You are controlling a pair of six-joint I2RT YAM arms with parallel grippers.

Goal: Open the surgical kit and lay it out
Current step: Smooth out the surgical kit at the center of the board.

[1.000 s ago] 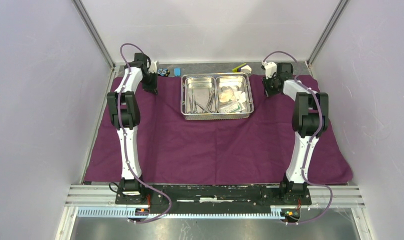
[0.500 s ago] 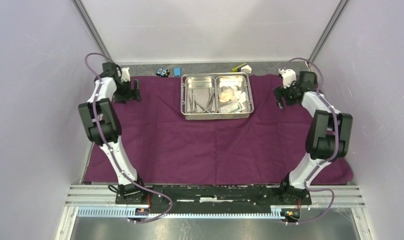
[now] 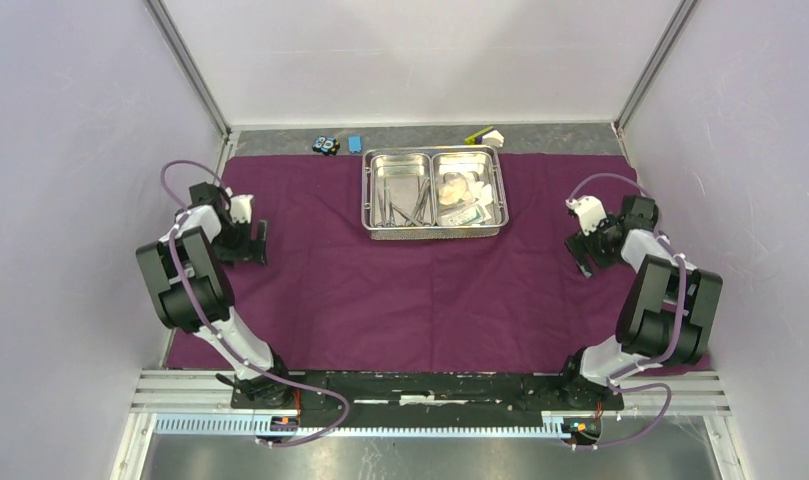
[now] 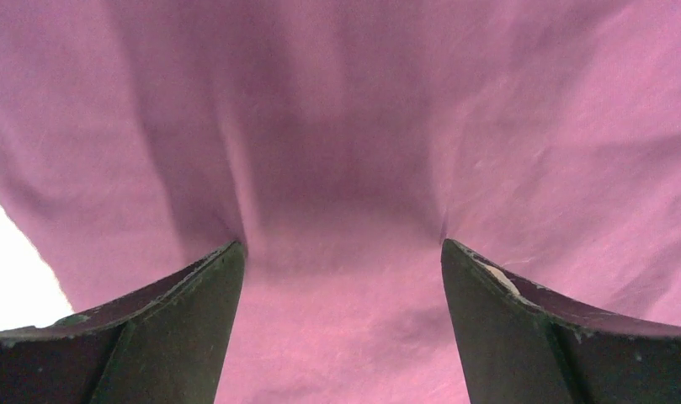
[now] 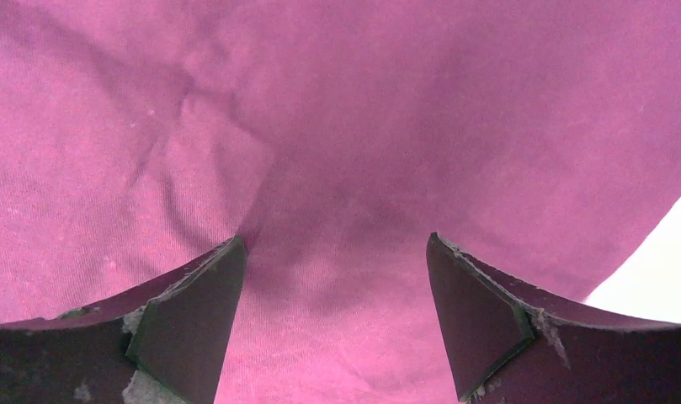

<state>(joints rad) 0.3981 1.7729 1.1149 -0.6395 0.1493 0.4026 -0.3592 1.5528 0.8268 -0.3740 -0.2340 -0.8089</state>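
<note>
Both arms are hanging out at the sides right now, folded back with elbows up. The cloth [image 3: 420, 290] is lying spread out over most of the table, a few soft creases in it, with its far edge running just short of the back wall. The tray [image 3: 366, 190] is sitting on the far middle of the cloth, well apart from both grippers.

In the tray, the metal instruments [image 3: 405, 205] are lying in the left compartment and the packets [image 3: 465, 200] are piled in the right one (too small from above to sort out which bit is gauze and which is packet).

The left gripper [image 3: 252, 243] is hovering low over the left part of the cloth, near its left edge. Its wrist camera is showing the left gripper [image 4: 341, 244] with jaws spread wide, nothing between them, just purple fabric filling the gap. The right gripper [image 3: 587, 250] is doing the mirror thing near the cloth's right edge, and up close the right gripper [image 5: 335, 238] is also spread wide and holding nothing. Small wrinkles are fanning out from the fingertips in both wrist views, but I can't tell if the tips are actually touching the fabric.

Behind the cloth, on the bare strip by the back wall, a blue block [image 3: 354, 143] and a yellow-green and white piece [image 3: 485, 134] are sitting.
</note>
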